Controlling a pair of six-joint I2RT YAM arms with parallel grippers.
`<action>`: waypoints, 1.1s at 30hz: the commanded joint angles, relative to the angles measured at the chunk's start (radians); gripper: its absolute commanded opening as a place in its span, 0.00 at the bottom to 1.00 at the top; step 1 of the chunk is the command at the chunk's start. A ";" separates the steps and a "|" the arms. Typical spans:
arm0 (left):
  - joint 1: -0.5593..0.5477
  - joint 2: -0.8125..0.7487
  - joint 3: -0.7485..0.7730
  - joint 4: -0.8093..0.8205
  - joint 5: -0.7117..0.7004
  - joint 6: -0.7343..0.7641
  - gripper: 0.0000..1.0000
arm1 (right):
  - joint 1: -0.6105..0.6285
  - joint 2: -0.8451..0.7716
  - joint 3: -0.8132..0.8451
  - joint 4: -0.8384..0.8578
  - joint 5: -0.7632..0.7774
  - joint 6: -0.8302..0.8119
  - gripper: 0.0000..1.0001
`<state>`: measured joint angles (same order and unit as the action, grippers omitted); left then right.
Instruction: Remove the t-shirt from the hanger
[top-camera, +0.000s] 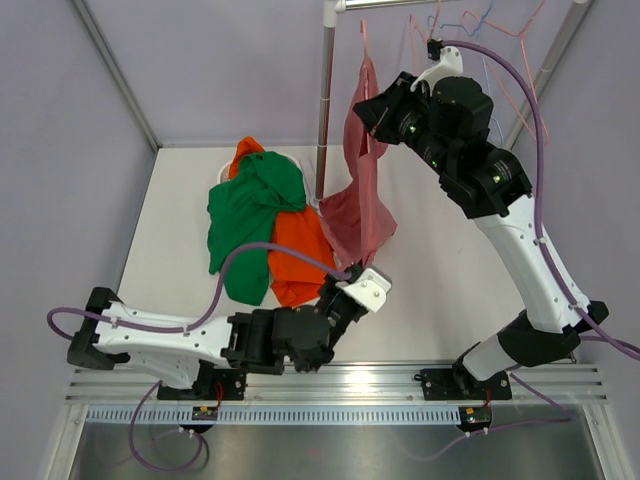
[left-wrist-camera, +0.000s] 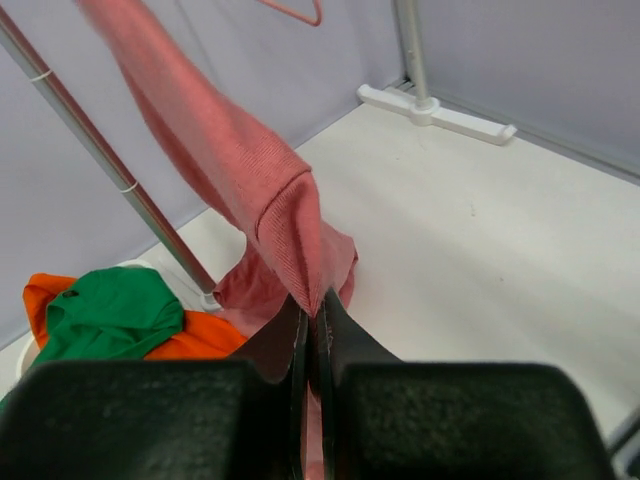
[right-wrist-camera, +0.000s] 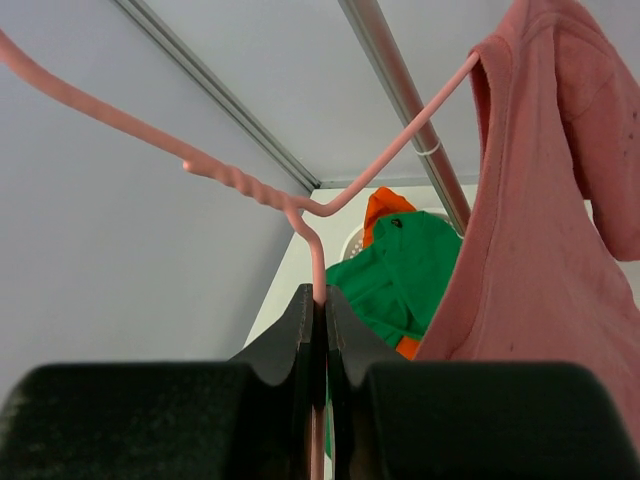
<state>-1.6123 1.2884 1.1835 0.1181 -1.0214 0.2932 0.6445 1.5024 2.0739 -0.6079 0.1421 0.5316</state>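
Observation:
A pink t-shirt (top-camera: 362, 160) hangs by one shoulder from a pink wire hanger (top-camera: 363, 35), and its lower part is held in my left gripper. My right gripper (top-camera: 376, 112) is raised beside the rack and is shut on the hanger's bare arm. In the right wrist view the shirt (right-wrist-camera: 540, 250) hangs off the hanger's right arm, and the left arm is bare. My left gripper (top-camera: 350, 272) is well above the table and is shut on the shirt's hem. In the left wrist view the cloth (left-wrist-camera: 240, 160) runs taut up from my left gripper (left-wrist-camera: 317, 312).
A pile of green (top-camera: 252, 205) and orange (top-camera: 296, 250) clothes lies on the table left of the rack pole (top-camera: 323, 100). More wire hangers (top-camera: 495, 25) hang on the rail at the top. The rack's white foot (left-wrist-camera: 440, 112) stands by the wall.

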 joint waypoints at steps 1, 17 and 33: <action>-0.107 -0.055 0.038 0.020 -0.098 -0.002 0.00 | 0.014 0.051 0.090 0.068 0.060 -0.038 0.00; -0.307 0.035 -0.136 0.210 -0.299 -0.103 0.00 | -0.009 0.237 0.446 -0.104 0.013 -0.065 0.00; 0.224 -0.086 -0.217 0.239 0.056 -0.066 0.00 | -0.009 -0.366 -0.108 -0.378 -0.220 0.053 0.00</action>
<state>-1.4555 1.2289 0.9180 0.2554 -1.0779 0.2192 0.6403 1.2064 2.0590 -0.9688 -0.0227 0.5674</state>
